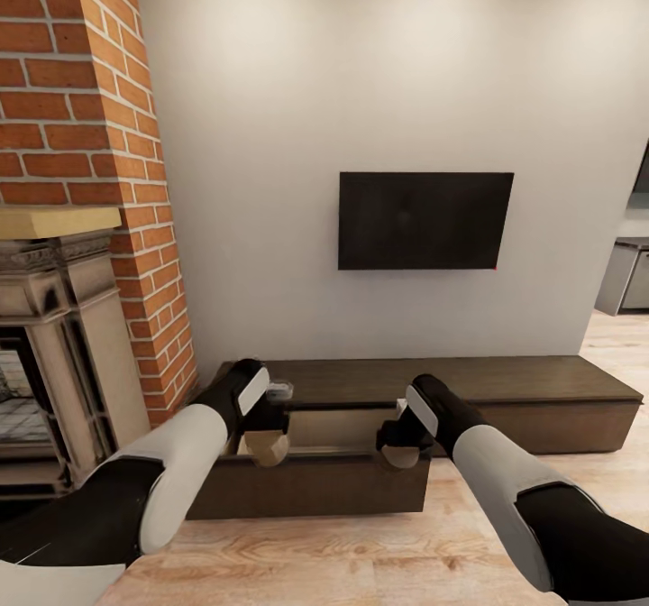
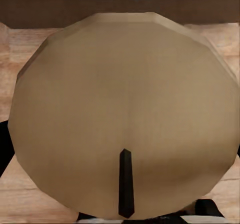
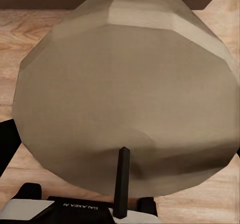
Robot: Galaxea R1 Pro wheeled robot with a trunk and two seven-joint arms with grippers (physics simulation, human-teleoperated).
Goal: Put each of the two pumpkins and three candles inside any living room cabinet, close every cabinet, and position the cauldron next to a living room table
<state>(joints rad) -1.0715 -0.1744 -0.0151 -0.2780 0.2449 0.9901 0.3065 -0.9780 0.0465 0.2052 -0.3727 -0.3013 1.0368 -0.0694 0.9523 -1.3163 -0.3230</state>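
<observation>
Candles sit one in each gripper, above the open drawer of the long dark cabinet [image 1: 505, 390] under the wall-mounted television [image 1: 425, 220]. From the head camera, the left gripper [image 1: 267, 442] clamps a tan candle [image 1: 267, 448] over the drawer's near left edge, and the right gripper [image 1: 398, 448] clamps a second candle [image 1: 399, 454] over the pulled-out drawer front [image 1: 315, 484]. Both candles look small and partly hidden there. The left wrist camera shows the first candle's round flat top and dark wick [image 2: 126, 184] close up; the right wrist camera shows the other's faceted side and wick [image 3: 121, 181]. A brick fireplace [image 1: 81, 182] stands to the left.
</observation>
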